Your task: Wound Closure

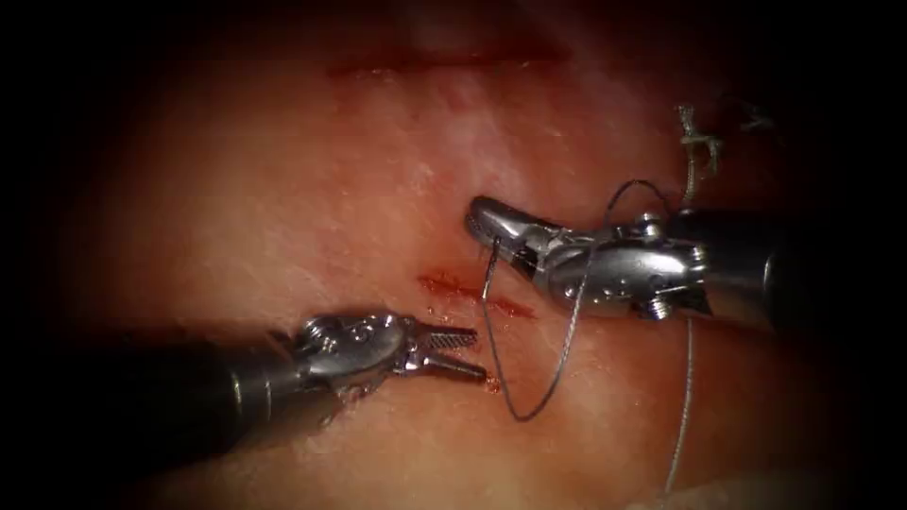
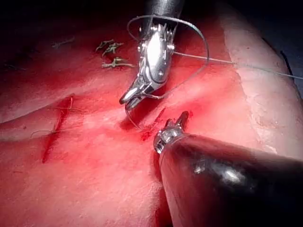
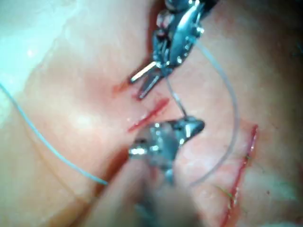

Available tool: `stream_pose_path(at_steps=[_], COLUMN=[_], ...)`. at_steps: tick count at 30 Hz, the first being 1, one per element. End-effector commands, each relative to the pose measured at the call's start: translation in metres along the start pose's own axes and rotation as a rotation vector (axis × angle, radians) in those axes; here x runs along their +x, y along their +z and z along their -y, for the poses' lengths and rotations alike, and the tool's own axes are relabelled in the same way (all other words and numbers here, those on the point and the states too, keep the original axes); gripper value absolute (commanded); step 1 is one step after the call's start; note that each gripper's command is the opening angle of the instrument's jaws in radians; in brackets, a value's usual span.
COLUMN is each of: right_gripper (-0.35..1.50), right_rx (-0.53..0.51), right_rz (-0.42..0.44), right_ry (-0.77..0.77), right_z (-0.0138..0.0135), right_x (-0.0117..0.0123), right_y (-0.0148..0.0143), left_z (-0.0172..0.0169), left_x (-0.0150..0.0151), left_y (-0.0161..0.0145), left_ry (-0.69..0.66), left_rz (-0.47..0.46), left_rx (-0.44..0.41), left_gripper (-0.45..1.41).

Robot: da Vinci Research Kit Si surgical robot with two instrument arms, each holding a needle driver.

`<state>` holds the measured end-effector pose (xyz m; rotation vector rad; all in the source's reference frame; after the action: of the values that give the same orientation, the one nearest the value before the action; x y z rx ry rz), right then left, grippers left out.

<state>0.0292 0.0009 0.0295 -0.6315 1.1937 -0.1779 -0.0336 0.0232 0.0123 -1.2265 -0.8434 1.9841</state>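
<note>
Left tool: nearest, jaws parted, holding nothing, tips just left of the cut's lower end.
Cut: short red slit in the tissue, between the two tools.
Needle: held near one end, hanging down across the cut; whether it enters the tissue cannot be told.
Right tool: jaws clenched on the needle.
Thread: loops below the cut.
Knots: far right.

No readable text, label, brand, number or sign appears on anything.
</note>
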Motion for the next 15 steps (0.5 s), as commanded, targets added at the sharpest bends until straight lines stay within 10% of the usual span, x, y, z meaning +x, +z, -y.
stream_pose_path(at_steps=[1, 15], right_gripper=[-0.35, -0.35], right_rx=[0.001, 0.003], right_rz=[0.001, 0.008], right_ry=[0.032, 0.197], right_z=[0.0009, -0.0016], right_x=[0.0, 0.0005], right_y=[0.0006, 0.0002], left_z=[0.0004, 0.0006], left_x=[-0.0002, -0.0003], left_y=[0.0007, 0.0009], left_ry=[-0.005, -0.004], left_rz=[0.0, -0.003], left_rx=[-0.002, 0.007], left_gripper=[0.27, 0.22])
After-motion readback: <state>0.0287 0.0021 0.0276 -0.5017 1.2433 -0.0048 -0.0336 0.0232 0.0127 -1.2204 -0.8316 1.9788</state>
